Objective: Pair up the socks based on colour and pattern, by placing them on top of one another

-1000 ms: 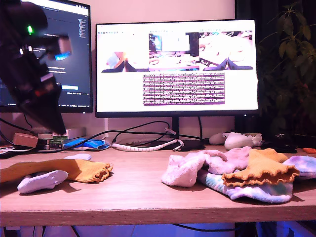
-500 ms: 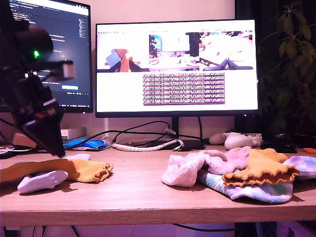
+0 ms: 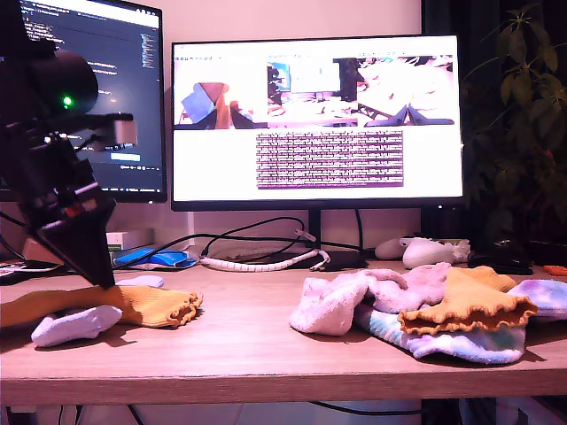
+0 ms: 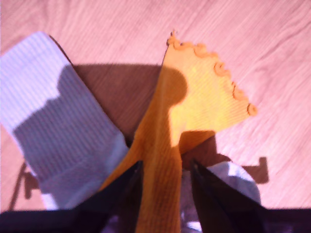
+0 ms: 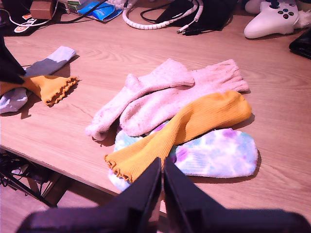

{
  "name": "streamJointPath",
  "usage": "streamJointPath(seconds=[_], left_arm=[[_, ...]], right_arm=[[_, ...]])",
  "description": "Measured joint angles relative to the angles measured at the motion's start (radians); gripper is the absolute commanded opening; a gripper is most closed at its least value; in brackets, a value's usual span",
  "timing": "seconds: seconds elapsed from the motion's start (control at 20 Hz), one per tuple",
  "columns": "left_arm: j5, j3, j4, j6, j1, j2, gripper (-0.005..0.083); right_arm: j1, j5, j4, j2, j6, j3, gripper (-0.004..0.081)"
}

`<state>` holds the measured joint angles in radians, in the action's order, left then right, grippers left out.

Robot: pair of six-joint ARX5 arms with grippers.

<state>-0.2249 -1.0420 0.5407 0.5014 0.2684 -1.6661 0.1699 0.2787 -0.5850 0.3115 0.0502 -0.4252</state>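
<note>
An orange frilly-cuffed sock (image 3: 146,305) lies at the exterior view's left, across a lavender-white sock (image 3: 75,325). My first gripper (image 3: 104,281) has its tip down on them. In the first wrist view this gripper (image 4: 163,167) is shut on the orange sock (image 4: 204,102), which bunches between the fingers, with the lavender-white sock (image 4: 53,126) beside it. A pile sits at the exterior view's right: fluffy pink socks (image 5: 165,97), a second orange sock (image 5: 194,124) and a tie-dye sock (image 5: 218,153). My second gripper (image 5: 162,162) hangs shut above the table's front edge near the pile, holding nothing.
Two monitors (image 3: 317,119) stand at the back, with cables (image 3: 257,261) and a white game controller (image 5: 269,17) at their base. A plant (image 3: 523,106) fills the exterior view's right edge. Bare desk (image 3: 244,341) lies between the two sock groups.
The first arm has come down from in front of the monitor at the exterior view's left, and its tip now rests on the orange sock. The socks have not moved.
</note>
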Motion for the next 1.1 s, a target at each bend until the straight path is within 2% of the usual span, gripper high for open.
streamJointPath(seconds=[0.1, 0.15, 0.3, 0.5, 0.65, 0.85, 0.9, 0.95, 1.1], left_arm=[[0.014, 0.000, 0.005, 0.000, 0.000, -0.030, 0.0290], [0.022, 0.000, 0.005, 0.001, 0.003, -0.043, 0.0240], [0.037, 0.001, -0.021, 0.001, 0.018, -0.053, -0.0028], [0.037, -0.018, 0.014, -0.019, 0.051, -0.053, -0.0020], [0.035, -0.103, 0.105, -0.079, 0.066, -0.053, -0.0020], [0.024, -0.238, 0.217, -0.183, 0.066, -0.053, -0.0020], [0.011, -0.269, 0.247, -0.190, 0.066, -0.053, -0.0020], [-0.020, -0.297, 0.280, -0.247, 0.064, -0.053, -0.0020], [-0.151, -0.346, 0.298, -0.356, 0.066, -0.053, -0.0020]], right_arm=[[0.000, 0.000, 0.000, 0.000, 0.000, 0.000, -0.0012], [0.000, 0.000, 0.000, 0.000, 0.000, 0.000, -0.0012], [0.000, 0.004, 0.000, 0.000, 0.000, 0.000, -0.0012], [0.000, 0.012, 0.000, 0.000, 0.000, 0.000, -0.0012], [0.002, 0.089, 0.003, 0.004, -0.018, 0.000, -0.0012], [0.002, 0.109, 0.014, 0.120, -0.053, 0.000, -0.0012], [0.002, 0.109, 0.014, 0.151, -0.053, 0.000, -0.0013], [0.002, 0.109, 0.014, 0.167, -0.055, 0.000, -0.0012], [0.002, 0.109, 0.024, 0.199, -0.105, 0.000, -0.0011]])
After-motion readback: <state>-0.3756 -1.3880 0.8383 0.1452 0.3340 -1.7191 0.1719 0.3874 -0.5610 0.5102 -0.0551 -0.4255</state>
